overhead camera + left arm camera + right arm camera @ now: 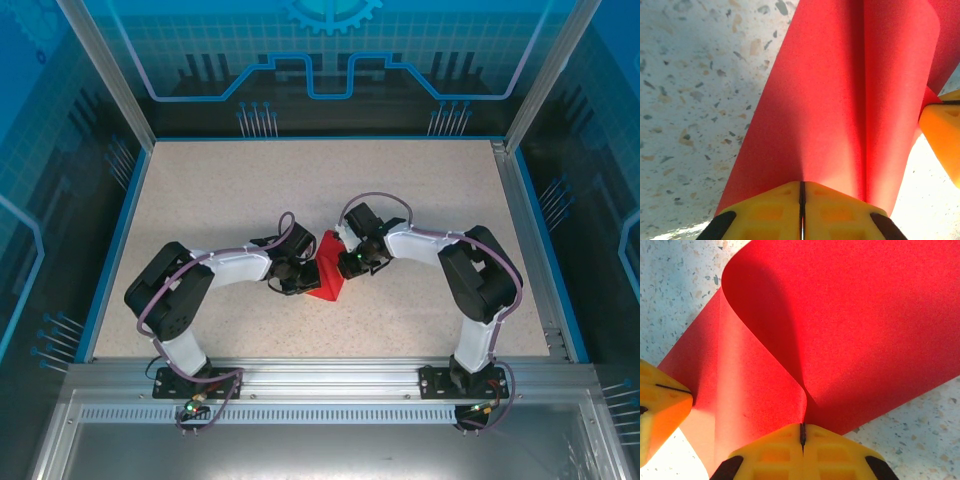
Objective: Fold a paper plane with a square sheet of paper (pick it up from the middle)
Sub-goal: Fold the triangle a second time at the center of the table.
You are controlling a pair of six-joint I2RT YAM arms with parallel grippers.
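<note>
Paper: I see the square sheet of paper (327, 282) in the middle of the table (220, 190), right between my two grippers. It is bent and curled.
Which way it points: From the top camera, its long way runs from the far side toward the arm bases. Its pointy end faces the near edge.
Left gripper: The left gripper (801, 187) has its yellow fingers pressed together on the paper's edge. The paper runs away from it like a long strip with a soft bend down the middle.
Right gripper: The right gripper (802, 429) pinches the paper too, where a curled flap meets the layer under it.
Both: The grippers are close together, one on each side of the paper.
</note>
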